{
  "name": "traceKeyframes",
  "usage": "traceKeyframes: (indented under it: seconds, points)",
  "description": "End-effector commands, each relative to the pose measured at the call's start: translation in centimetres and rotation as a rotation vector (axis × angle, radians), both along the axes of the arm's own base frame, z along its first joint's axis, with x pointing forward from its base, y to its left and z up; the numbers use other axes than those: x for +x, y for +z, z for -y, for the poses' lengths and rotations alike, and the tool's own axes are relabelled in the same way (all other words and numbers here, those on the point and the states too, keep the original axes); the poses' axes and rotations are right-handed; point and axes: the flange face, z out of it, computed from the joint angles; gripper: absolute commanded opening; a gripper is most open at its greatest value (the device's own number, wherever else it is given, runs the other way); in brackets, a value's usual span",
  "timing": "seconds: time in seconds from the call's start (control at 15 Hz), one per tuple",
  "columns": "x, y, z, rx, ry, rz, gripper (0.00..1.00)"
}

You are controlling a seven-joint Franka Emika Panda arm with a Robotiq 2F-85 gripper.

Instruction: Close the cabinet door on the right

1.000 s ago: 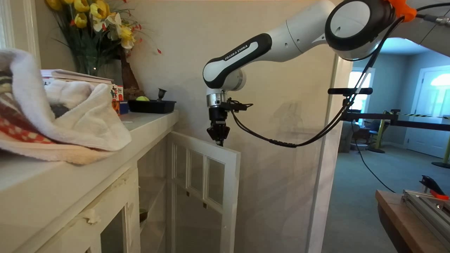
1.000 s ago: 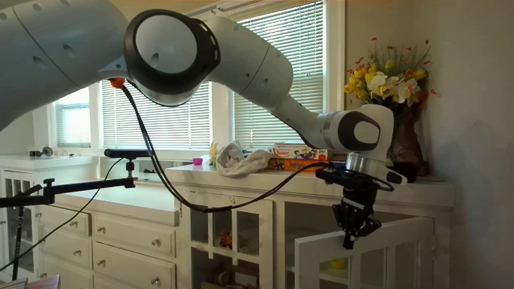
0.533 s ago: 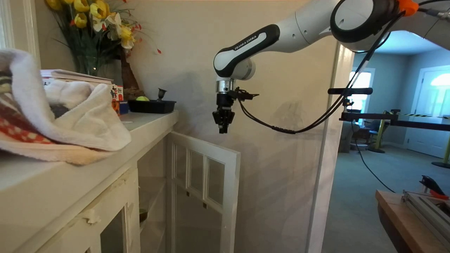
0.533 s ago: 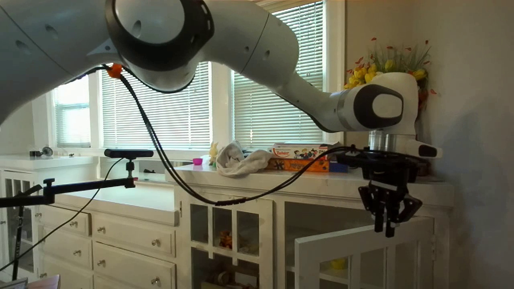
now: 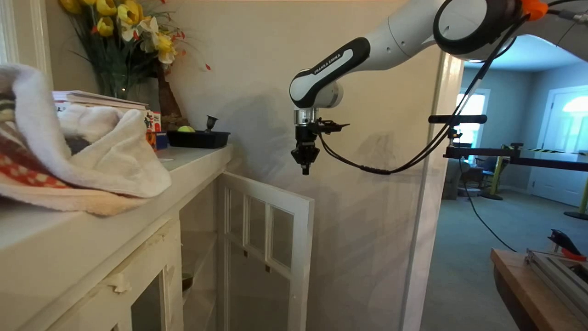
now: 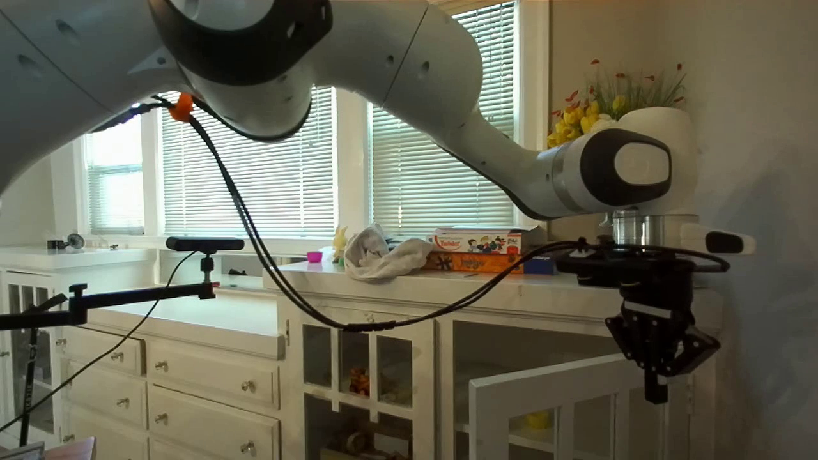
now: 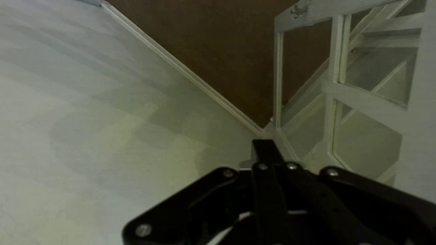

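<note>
The black jointed gripper (image 6: 656,391) (empty, fingers (image 7: 267,150) together) hangs near the white wooden square-paned door (image 5: 257,254), open beside the beige wall (image 5: 376,108); likely positioning, it should next descend and push inward.

Bright blinds (image 6: 287,185), beige wall (image 5: 248,50)

The hand (image 5: 305,171) hung pointing down, apart from the cabinet door (image 5: 281,268), which stood open. On the cabinet (image 5: 195,160) a towel (image 5: 92,172) lay crumpled, a black tray (image 5: 197,139) and yellow flowers (image 5: 129,13) beyond it.
</note>
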Motion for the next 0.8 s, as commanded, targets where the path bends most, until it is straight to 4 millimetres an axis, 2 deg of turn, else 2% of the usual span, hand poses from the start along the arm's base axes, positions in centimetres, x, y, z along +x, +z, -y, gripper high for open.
traceKeyframes:
  seconds: [0.0,0.4,0.47,0.6,0.73]
  points:
    - [-1.1,-1.8,-0.7,-0.020,-0.025,-0.030,0.00]
    - [-1.0,-5.7,-5.3,0.047,0.039,-0.050,0.00]
    - [-0.4,-5.4,-3.9,0.029,0.037,-0.045,0.01]
    - [-0.4,-6.2,-5.1,0.038,0.052,-0.061,0.01]
    - [-0.4,-6.4,-5.3,0.039,0.053,-0.064,0.01]
